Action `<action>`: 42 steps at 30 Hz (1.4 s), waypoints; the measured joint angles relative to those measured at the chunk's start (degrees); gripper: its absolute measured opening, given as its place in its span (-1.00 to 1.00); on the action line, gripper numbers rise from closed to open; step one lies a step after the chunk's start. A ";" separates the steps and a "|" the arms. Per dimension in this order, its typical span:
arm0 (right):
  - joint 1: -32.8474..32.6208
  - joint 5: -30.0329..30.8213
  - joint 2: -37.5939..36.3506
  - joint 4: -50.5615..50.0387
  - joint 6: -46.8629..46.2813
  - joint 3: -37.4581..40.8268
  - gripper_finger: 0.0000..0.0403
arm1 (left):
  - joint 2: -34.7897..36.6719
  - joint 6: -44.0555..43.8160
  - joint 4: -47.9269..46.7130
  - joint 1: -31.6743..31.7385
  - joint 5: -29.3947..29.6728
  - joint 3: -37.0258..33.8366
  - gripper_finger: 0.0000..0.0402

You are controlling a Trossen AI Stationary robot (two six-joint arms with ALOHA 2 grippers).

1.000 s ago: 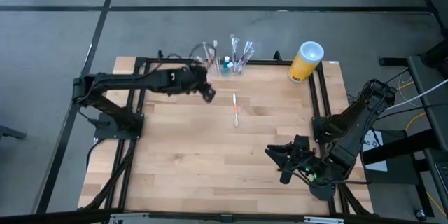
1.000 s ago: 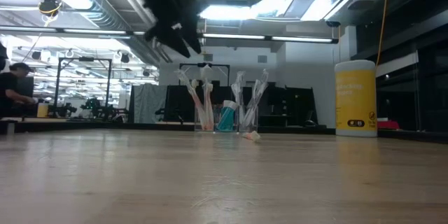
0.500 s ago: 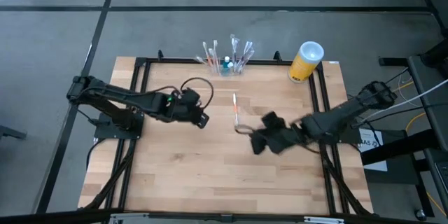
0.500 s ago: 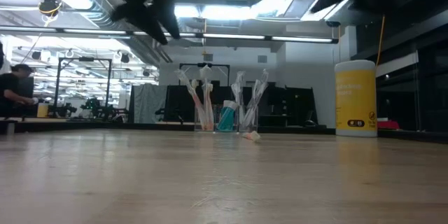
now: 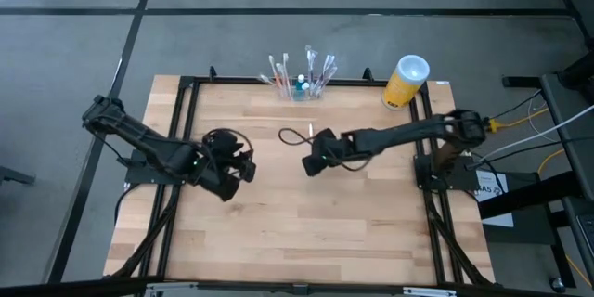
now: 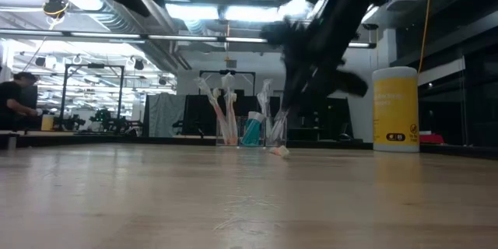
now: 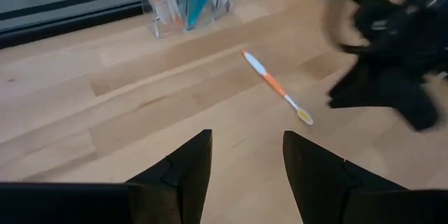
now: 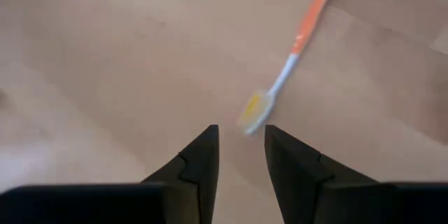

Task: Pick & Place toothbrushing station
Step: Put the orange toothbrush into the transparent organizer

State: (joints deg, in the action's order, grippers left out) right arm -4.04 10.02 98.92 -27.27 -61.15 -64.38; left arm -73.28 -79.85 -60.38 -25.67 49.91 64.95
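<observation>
**Both grippers empty, station at the far edge**

The left gripper (image 5: 239,169) hovers over the table's (image 5: 278,232) left-middle, fingers (image 7: 185,164) apart and empty. The toothbrushing station (image 5: 299,86), a low clear holder with pale edges, stands mid far edge, stuffed with brushes and a teal tube. The right gripper (image 5: 311,160), slightly parted, hangs over a loose orange toothbrush (image 8: 290,56); from above the arm hides most of the brush.
</observation>
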 joint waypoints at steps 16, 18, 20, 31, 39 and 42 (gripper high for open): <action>8.20 -8.90 10.12 2.19 3.60 0.02 -0.41 | -0.07 -6.58 -1.33 -4.79 7.65 0.00 -0.15; 8.34 -10.36 11.10 2.58 3.57 -0.24 -0.41 | -0.07 -6.56 -1.35 -4.76 7.72 0.00 -0.15; 8.10 -10.91 11.72 2.96 3.43 -0.24 -0.41 | -0.07 -6.56 -1.35 -4.76 7.78 0.00 -0.15; 6.32 -13.29 12.94 13.39 1.16 -0.35 -0.41 | -0.09 -7.38 -1.33 -4.79 8.48 0.00 -0.15; 7.80 -15.57 17.42 43.21 -3.45 -0.75 -0.41 | -0.11 -7.89 -1.29 -4.76 8.68 0.02 -0.15; 9.06 -19.50 18.63 52.99 -5.53 -0.61 -0.41 | -0.11 -7.94 -1.17 -4.82 7.99 0.02 -0.15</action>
State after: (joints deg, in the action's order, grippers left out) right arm 5.02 -9.48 117.55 25.71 -66.68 -64.99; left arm -73.38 -87.80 -61.55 -30.49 57.90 64.97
